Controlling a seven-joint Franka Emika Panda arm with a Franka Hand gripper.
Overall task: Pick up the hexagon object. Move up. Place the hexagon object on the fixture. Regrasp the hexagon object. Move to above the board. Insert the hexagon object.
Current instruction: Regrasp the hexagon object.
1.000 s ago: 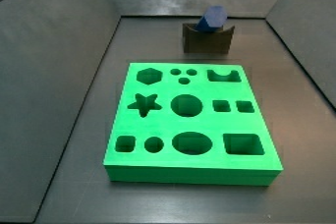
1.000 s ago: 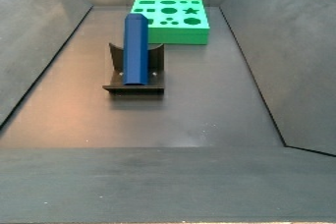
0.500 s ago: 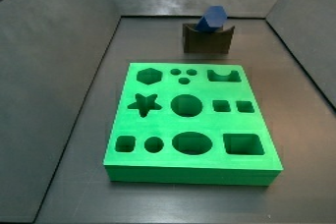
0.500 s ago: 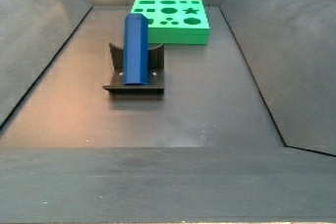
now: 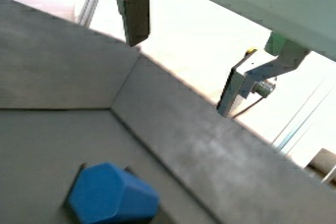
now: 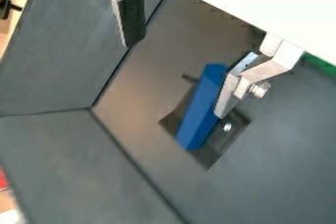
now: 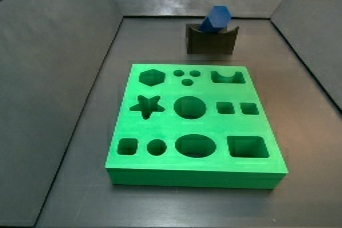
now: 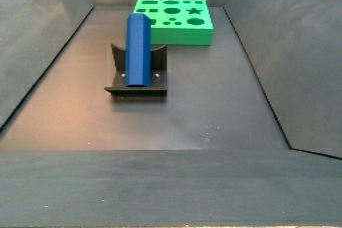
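Nothing is shifting between the earlier side views and now: the hexagon object (image 8: 138,47) is leaning in the fixture (image 8: 136,84) mid-floor, with the board (image 8: 177,21) lying beyond, toward the far wall. The gripper (image 6: 184,46) is hovering above, outside both side views, jaws spread and holding nothing. An off-centre regrasp could be tipping the bar out. No writing is showing.

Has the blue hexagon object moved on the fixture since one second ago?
No. In both side views the hexagon object rests on the fixture exactly as before, same distance from the board. The gripper is open above it.
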